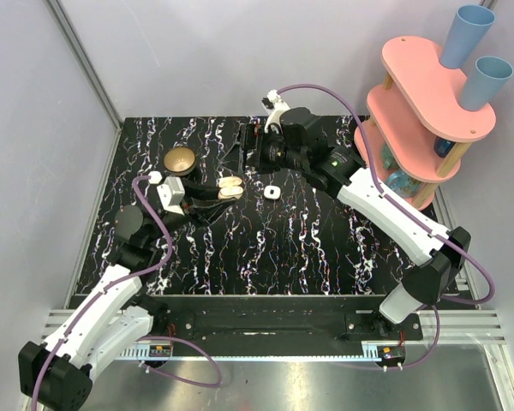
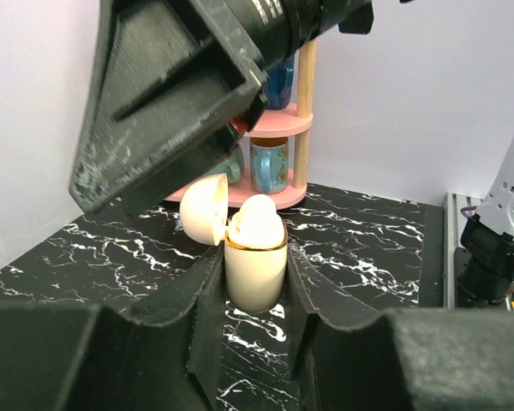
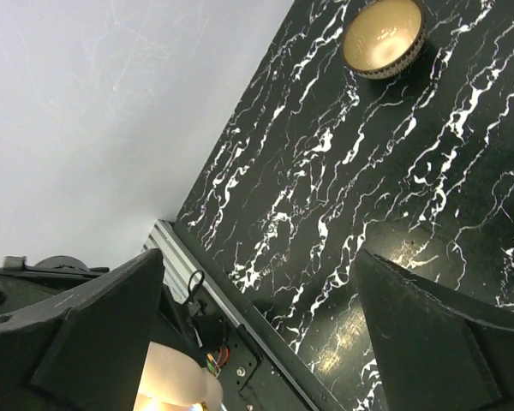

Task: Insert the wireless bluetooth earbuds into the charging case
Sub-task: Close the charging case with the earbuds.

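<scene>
Charging case (image 2: 255,274), lid (image 2: 204,208) swung open to the back, stands upright over the far-left part of the tabletop (image 1: 308,248), clenched by its sides in the left jaws. A rounded cream form sits in its mouth; whether it is an earbud cannot be told. One small white earbud (image 1: 271,192) lies on the tabletop just right of the case. Right jaws, spread wide and empty, hang close above the case. Brass bowl (image 1: 181,160) stands near the far-left corner.

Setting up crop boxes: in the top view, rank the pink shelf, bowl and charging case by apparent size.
1. pink shelf
2. bowl
3. charging case, a little smaller than the bowl
</scene>
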Motion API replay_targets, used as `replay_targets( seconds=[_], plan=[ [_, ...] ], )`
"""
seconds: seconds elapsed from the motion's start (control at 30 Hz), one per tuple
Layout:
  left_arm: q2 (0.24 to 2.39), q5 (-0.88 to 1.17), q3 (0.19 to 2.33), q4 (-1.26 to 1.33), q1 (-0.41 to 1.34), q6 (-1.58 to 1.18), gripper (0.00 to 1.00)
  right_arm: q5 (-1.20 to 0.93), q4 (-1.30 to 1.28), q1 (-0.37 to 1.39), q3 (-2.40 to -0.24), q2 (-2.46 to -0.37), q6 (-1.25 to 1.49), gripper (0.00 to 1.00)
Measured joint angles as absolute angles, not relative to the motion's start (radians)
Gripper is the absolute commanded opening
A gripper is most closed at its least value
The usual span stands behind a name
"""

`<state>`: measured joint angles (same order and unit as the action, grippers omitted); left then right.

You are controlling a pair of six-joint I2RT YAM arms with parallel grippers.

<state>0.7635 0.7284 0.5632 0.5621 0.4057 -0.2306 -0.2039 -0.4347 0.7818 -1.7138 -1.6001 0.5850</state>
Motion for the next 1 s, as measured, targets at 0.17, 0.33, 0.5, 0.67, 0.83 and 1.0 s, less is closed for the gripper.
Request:
replay_targets(
  seconds=[0.17,0.33,0.5,0.67,0.83,1.0],
  plan=[
    [0.754,0.693,0.564,0.562,0.406,-0.218,0.00,-0.205,-0.447,0.782,-1.693,-1.600,0.582,1.00],
    [0.754,0.670,0.564,0.561,0.406,-0.218,0.00,-0.205,-0.447,0.781,-1.687,-1.600,0.579,1.00],
    [0.754,0.662,0.564,0.556,0.408,-0.218,0.00,-0.205,-0.433,0.781,-1.676,-1.596,0.574,1.00],
    [0.754,0.648,0.564,0.536,0.410,-0.218,0.00,-0.205,-0.428,0.778,-1.656,-1.584,0.573,1.00],
    [0.754,0.587,0.566,0.522,0.410,-0.231,0.00,-0.214,-0.425,0.779,-1.633,-1.566,0.554,1.00],
    [0.752,0.545,0.568,0.501,0.413,-0.249,0.00,-0.162,-0.418,0.778,-1.601,-1.536,0.554,1.00]
  ],
)
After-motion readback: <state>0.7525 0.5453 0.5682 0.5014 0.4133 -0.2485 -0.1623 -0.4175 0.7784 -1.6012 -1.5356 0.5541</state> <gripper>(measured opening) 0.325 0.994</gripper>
